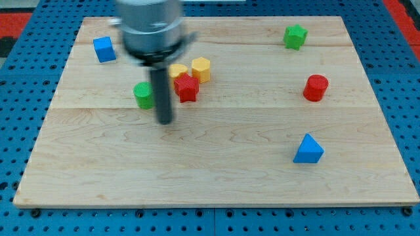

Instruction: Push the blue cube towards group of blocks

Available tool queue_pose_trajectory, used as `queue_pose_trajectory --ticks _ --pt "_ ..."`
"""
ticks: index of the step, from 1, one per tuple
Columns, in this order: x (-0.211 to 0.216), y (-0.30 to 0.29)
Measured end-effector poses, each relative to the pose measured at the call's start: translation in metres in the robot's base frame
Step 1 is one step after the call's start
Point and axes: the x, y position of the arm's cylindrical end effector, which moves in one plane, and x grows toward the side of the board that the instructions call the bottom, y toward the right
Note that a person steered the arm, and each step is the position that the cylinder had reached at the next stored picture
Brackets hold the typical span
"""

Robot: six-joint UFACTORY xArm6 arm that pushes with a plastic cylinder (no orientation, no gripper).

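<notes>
The pale wooden board (216, 164), grained in long planks, lies on a blue pegboard (400, 78). My dark rod has no jaws to open or close; my tip (165, 122) rests just near-right of the green cylinder (142, 95). Beside it cluster a red star-shaped block (187, 88), a yellow hexagonal block (201, 69) and a half-hidden yellow block (177, 70). The blue cube (104, 49) sits far left, apart. Right: blue wedge (308, 149), red cylinder (315, 87), green star (295, 36).
</notes>
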Motion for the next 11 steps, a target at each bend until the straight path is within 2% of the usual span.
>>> queue_pose_trajectory --ticks 1,2,3,5,6,7,8,9,10,11 --pt "-0.033 -0.017" --pt "-0.034 0.047" --pt "-0.036 -0.003" --pt "-0.137 -0.157" --pt "-0.182 -0.13" --pt "-0.138 -0.052" --pt "-0.154 -0.048" --pt "-0.188 -0.041" --pt "-0.173 -0.032" --pt "-0.209 -0.043"
